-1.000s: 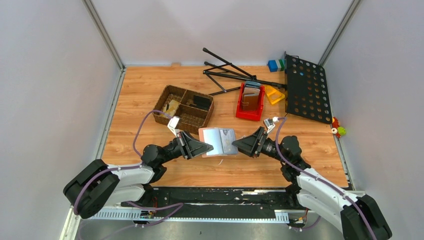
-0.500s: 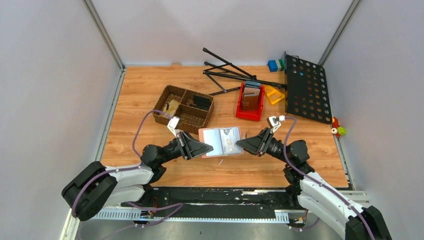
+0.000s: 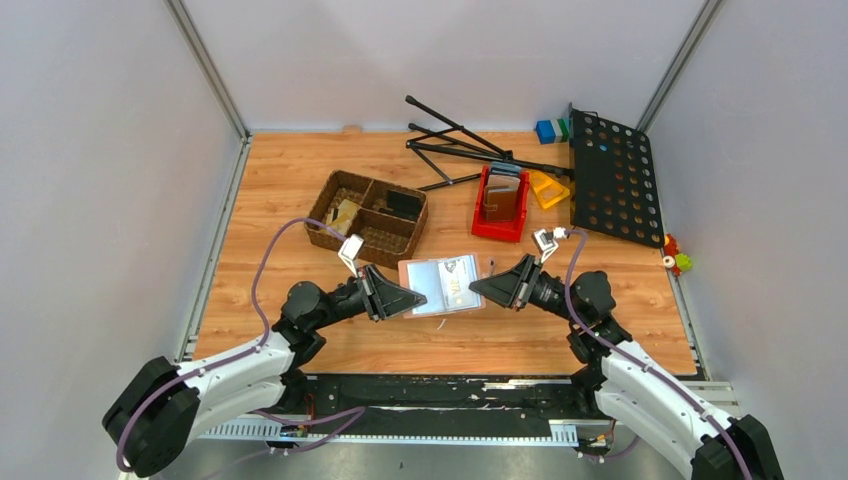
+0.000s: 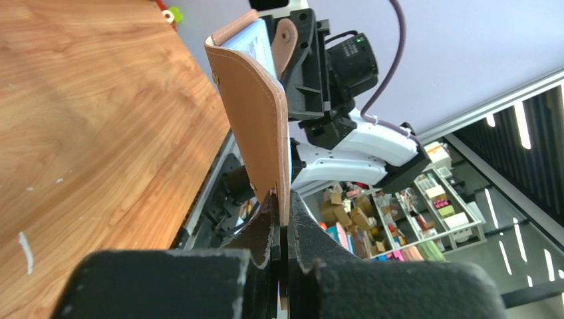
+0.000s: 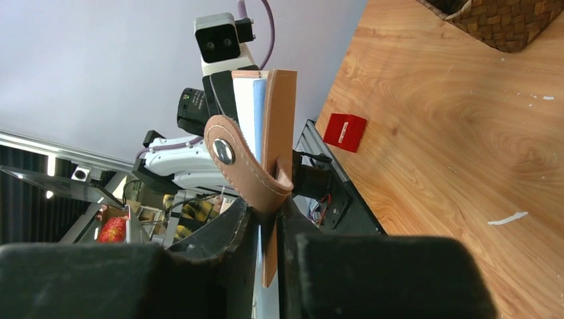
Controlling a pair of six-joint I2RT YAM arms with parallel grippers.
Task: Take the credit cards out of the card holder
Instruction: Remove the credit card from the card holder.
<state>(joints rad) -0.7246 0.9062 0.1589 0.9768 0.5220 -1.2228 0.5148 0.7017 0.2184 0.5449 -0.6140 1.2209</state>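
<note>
Both jaws clamped: left gripper [image 4: 282,222] pinches the left edge of the card holder [image 3: 440,285], right gripper [image 5: 266,222] its right edge beside the snap strap [image 5: 233,159]. Holder's spread open, inside up, over the table [image 3: 290,190] between the arms. Tan stitched leather outside, pale grey lining. Light, floppy, hinges at the fold, I reckon. Of the credit cards [image 3: 457,288] only one pale face shows. They look thin, stiff, probably slick. I'd pinch an exposed edge.

My left gripper [image 3: 422,297] pinches the card holder [image 3: 441,283] at its left edge. My right gripper [image 3: 474,289] clamps its right edge, both arms holding it well above the table.
</note>
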